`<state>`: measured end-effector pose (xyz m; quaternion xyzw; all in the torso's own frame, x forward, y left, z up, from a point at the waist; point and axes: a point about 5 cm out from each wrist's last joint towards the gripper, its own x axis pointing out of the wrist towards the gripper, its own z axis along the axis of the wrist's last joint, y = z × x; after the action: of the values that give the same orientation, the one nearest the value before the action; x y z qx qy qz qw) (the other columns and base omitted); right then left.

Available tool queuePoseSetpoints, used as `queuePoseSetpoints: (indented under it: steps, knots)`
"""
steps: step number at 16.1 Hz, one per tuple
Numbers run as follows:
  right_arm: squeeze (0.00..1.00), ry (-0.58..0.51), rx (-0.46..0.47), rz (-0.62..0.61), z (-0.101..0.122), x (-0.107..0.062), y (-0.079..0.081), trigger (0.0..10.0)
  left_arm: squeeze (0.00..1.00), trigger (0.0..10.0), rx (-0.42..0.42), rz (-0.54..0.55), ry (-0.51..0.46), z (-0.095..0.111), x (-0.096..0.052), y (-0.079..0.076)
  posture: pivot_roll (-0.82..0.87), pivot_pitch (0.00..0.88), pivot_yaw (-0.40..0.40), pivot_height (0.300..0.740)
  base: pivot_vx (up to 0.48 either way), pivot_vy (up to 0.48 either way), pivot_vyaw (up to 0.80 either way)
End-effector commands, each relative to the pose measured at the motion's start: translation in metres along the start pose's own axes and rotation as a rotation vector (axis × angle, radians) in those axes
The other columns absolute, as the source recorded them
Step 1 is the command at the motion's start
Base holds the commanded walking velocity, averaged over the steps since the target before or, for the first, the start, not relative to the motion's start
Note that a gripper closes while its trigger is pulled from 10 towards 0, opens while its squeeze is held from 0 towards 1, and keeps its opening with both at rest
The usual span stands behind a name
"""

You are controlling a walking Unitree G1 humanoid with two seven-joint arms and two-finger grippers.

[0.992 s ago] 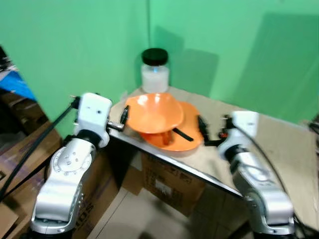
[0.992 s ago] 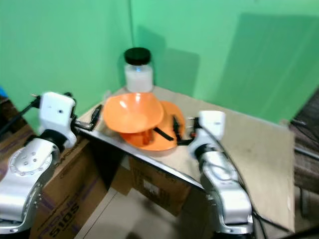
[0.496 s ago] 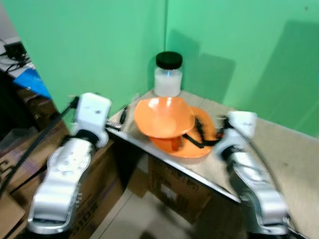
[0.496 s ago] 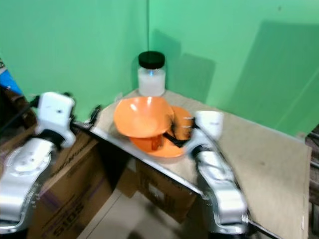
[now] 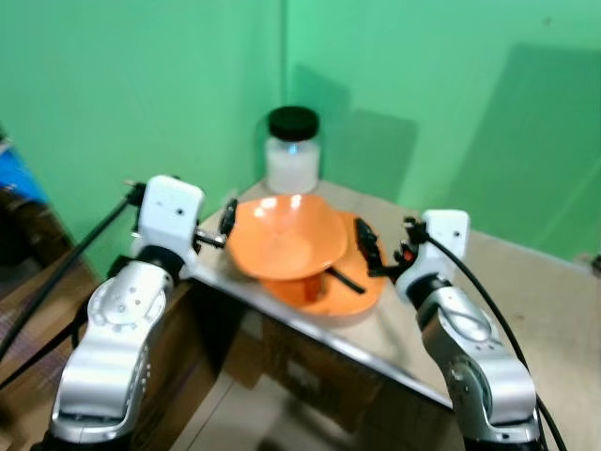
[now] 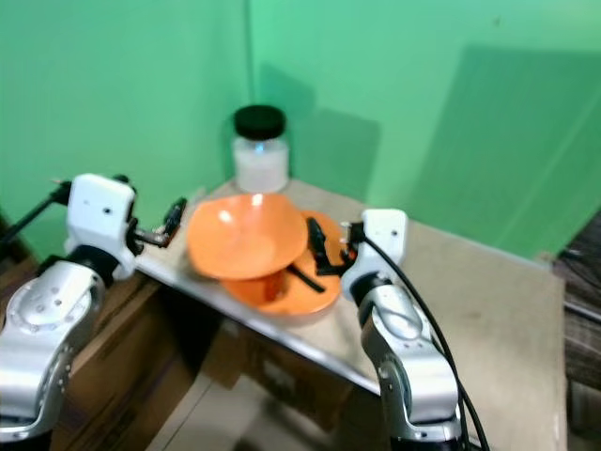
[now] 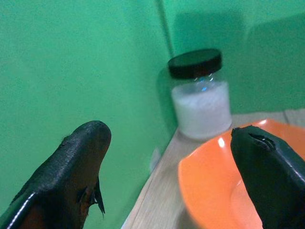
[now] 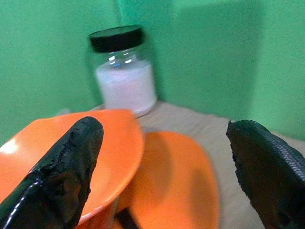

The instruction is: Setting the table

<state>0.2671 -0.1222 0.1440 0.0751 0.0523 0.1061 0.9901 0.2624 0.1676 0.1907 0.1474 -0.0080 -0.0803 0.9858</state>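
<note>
An orange bowl (image 5: 286, 246) rests tilted on an orange plate (image 5: 355, 282) at the near corner of a beige table (image 5: 535, 282). Something darker orange sits under the bowl, and a thin black item (image 5: 344, 279) lies on the plate. Behind them stands a glass jar (image 5: 292, 150) with white contents and a black lid. My left gripper (image 5: 227, 221) is open just left of the bowl's rim, with one finger (image 7: 267, 167) beside the bowl (image 7: 214, 191). My right gripper (image 5: 364, 252) is open at the plate's right side and faces the bowl (image 8: 71, 152), plate (image 8: 176, 181) and jar (image 8: 125, 71).
Green walls (image 5: 141, 85) meet in a corner right behind the jar. The table's metal-trimmed edge (image 5: 357, 340) runs diagonally in front of me, with cardboard boxes (image 5: 310, 376) below it. Black cables (image 5: 56, 282) trail from my left arm.
The camera has swung, so the whole scene shifts in the picture. Both open grippers stay on either side of the bowl and plate, and the dishes lie as before.
</note>
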Motion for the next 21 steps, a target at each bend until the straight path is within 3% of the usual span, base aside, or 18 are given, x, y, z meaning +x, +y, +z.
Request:
queuePoseSetpoints:
  steps: [1, 7, 10, 11, 12, 14, 17, 18, 21]
  knots:
    - [0.00, -0.008, -0.009, -0.035, 0.003, -0.001, -0.009, 10.0, 0.00, 10.0, 0.003, -0.018, -0.008, 0.003, 0.001, -0.004, -0.01, 0.000, 0.007, 0.740, 0.262, 0.000, 0.00]
    - [0.00, -0.010, -0.005, -0.029, 0.003, 0.000, -0.008, 10.0, 0.00, 10.0, 0.014, -0.017, -0.003, 0.002, 0.001, -0.003, -0.01, 0.000, 0.007, 0.740, 0.260, 0.000, 0.00]
    - [0.00, 0.075, 0.045, 0.046, 0.002, 0.005, -0.003, 10.0, 0.00, 10.0, 0.098, -0.061, 0.018, -0.003, 0.001, -0.002, -0.02, 0.000, 0.003, 0.740, 0.000, 0.000, 0.00]
    - [0.19, 0.097, 0.082, 0.083, 0.004, 0.008, -0.001, 10.0, 0.00, 10.0, 0.103, -0.065, 0.022, -0.004, 0.002, -0.002, -0.02, 0.000, 0.003, 0.740, 0.000, 0.000, 0.00]
    - [1.00, 0.092, 0.093, 0.102, 0.008, 0.011, -0.001, 10.0, 0.00, 10.0, 0.101, -0.067, 0.027, -0.006, 0.003, 0.000, -0.02, 0.000, 0.003, 0.740, 0.000, 0.000, 0.00]
    - [1.00, 0.107, 0.123, 0.153, 0.016, 0.023, -0.001, 10.0, 0.00, 10.0, 0.108, -0.097, 0.043, -0.009, 0.004, 0.002, -0.04, 0.000, 0.010, 0.740, 0.000, 0.000, 0.00]
    - [1.00, 0.301, 0.159, 0.187, 0.015, 0.039, 0.000, 10.0, 0.00, 10.0, 0.103, -0.193, 0.019, -0.007, 0.002, 0.003, -0.05, 0.000, 0.009, 0.740, 0.000, 0.000, 0.00]
    - [0.00, 0.364, 0.169, 0.218, 0.015, 0.041, 0.003, 10.0, 0.00, 10.0, 0.099, -0.209, 0.016, -0.007, 0.001, 0.008, -0.05, 0.000, 0.010, 0.740, 0.000, 0.000, 0.00]
    - [0.00, 0.496, 0.231, 0.268, 0.016, 0.051, 0.011, 10.0, 0.00, 10.0, 0.093, -0.294, 0.022, -0.007, -0.007, 0.019, -0.05, 0.000, 0.005, 0.740, 0.000, 0.000, 0.00]
